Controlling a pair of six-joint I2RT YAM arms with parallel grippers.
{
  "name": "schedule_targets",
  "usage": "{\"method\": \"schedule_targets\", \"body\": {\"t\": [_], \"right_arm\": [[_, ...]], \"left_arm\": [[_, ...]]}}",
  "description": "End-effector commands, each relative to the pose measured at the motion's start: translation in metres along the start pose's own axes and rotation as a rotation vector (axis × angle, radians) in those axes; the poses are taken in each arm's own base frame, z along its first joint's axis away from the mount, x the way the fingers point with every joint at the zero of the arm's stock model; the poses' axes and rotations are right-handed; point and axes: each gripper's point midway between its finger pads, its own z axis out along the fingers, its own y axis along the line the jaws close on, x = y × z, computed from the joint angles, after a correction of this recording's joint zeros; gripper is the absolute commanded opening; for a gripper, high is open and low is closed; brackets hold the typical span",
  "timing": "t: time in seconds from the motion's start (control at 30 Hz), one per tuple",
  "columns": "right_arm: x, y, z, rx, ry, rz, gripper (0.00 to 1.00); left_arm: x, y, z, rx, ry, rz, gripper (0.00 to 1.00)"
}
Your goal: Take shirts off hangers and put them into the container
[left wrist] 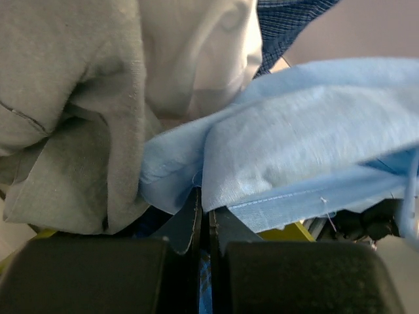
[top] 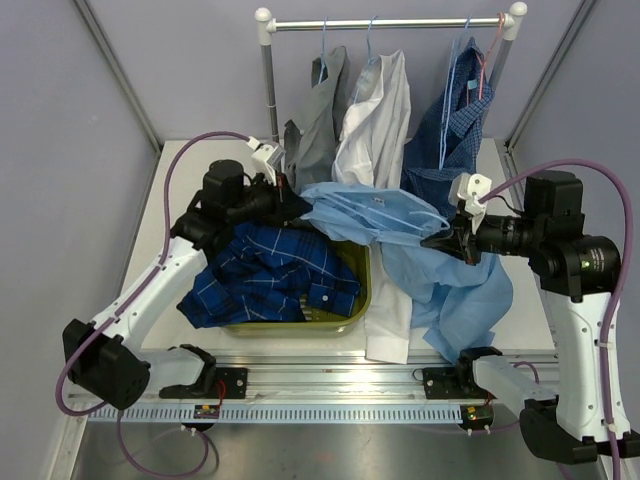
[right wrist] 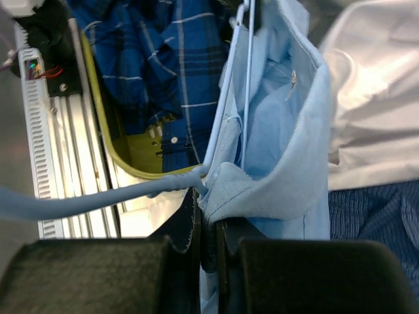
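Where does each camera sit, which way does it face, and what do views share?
Top external: above and behind both arms, which show, looking down at rail and olive-green tub.
Left wrist: arm-mounted, facing light blue shirt, grey shirt; left tool shows.
Right wrist: arm-mounted, facing hanger; right tool shows.
Shared: light blue shirt, all three.

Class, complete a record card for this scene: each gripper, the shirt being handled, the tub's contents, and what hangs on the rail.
Left gripper: shut on the light blue collared shirt
Right gripper: shut on that shirt's collar
Thin light-blue wire hanger: inside that shirt, not yet removed
Olive-green plastic tub: holds the dark blue windowpane-check shirt
Silver rail: grey shirt, white shirt, navy small-check shirt hanging
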Motion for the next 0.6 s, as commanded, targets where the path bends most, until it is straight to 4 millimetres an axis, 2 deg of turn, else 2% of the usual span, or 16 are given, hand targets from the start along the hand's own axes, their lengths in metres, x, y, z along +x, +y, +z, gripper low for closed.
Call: {"method": "schedule_targets", "body": {"t": [0.0, 0.07, 0.1, 0.2, 0.23, 0.3, 0.33, 0.4, 0.43, 0.47, 0.53, 0.57], "right_arm": [[-0.005, -0.046, -0.005, 0.259, -0.008, 0.159, 0.0], [0.011, -0.064, -0.006, 0.346, 0.037, 0.195, 0.0], [0.017, -0.07, -0.009, 0.382, 0.061, 0.2, 0.0], [0.024, -0.063, -0.009, 0.359, 0.084, 0.169, 0.0], [0.028, -0.055, -0.008, 0.333, 0.099, 0.168, 0.0], [0.029, -0.048, -0.007, 0.282, 0.109, 0.116, 0.0], [0.036, -0.036, -0.007, 0.238, 0.134, 0.125, 0.0], [0.034, -0.023, -0.004, 0.136, 0.131, 0.036, 0.0], [0.04, -0.012, -0.004, 0.087, 0.149, 0.055, 0.0], [0.041, -0.011, -0.003, 0.048, 0.154, -0.001, 0.0], [0.043, 0.006, -0.001, -0.052, 0.151, 0.013, 0.0], [0.042, 0.004, 0.001, -0.079, 0.152, -0.006, 0.0]], "left_arm": [[-0.017, -0.019, -0.017, 0.136, -0.074, 0.141, 0.13], [-0.013, -0.039, -0.026, 0.24, -0.093, 0.232, 0.33], [-0.019, -0.052, -0.041, 0.263, -0.135, 0.285, 0.62], [-0.017, -0.058, -0.058, 0.264, -0.202, 0.408, 0.92], [-0.023, -0.064, -0.071, 0.254, -0.254, 0.477, 0.99], [-0.017, -0.064, -0.078, 0.244, -0.269, 0.514, 0.99], [-0.022, -0.066, -0.087, 0.221, -0.305, 0.597, 0.99], [-0.02, -0.067, -0.092, 0.207, -0.303, 0.648, 0.99], [-0.022, -0.067, -0.093, 0.193, -0.308, 0.693, 0.99], [-0.016, -0.072, -0.09, 0.214, -0.284, 0.703, 0.99], [-0.016, -0.085, -0.09, 0.271, -0.265, 0.745, 0.99], [-0.009, -0.092, -0.086, 0.306, -0.236, 0.743, 0.99]]}}
